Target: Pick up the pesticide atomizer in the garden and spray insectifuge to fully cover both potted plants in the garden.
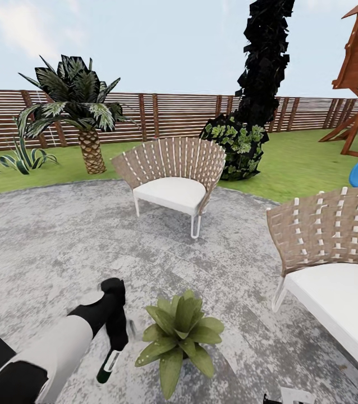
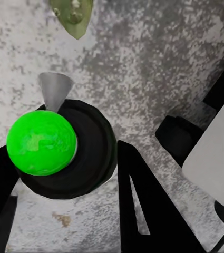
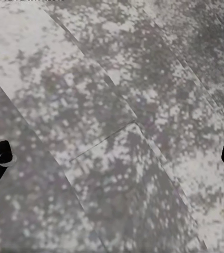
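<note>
Atomizer (image 1: pixel 109 365), dark with a green-and-white end pointing down, hangs clamped in the left claw (image 1: pixel 113 322) just above the speckled patio (image 1: pixel 44 241), close beside a potted plant (image 1: pixel 180 335). In the left wrist view the bottle (image 2: pixel 64 150) sits between the black fingers (image 2: pixel 148 211), its bright green round part toward the camera, with a leaf tip (image 2: pixel 72 16) near. The right claw (image 3: pixel 112 155) is spread wide over bare patio; two wicker chairs (image 1: pixel 173 177) stand beyond.
</note>
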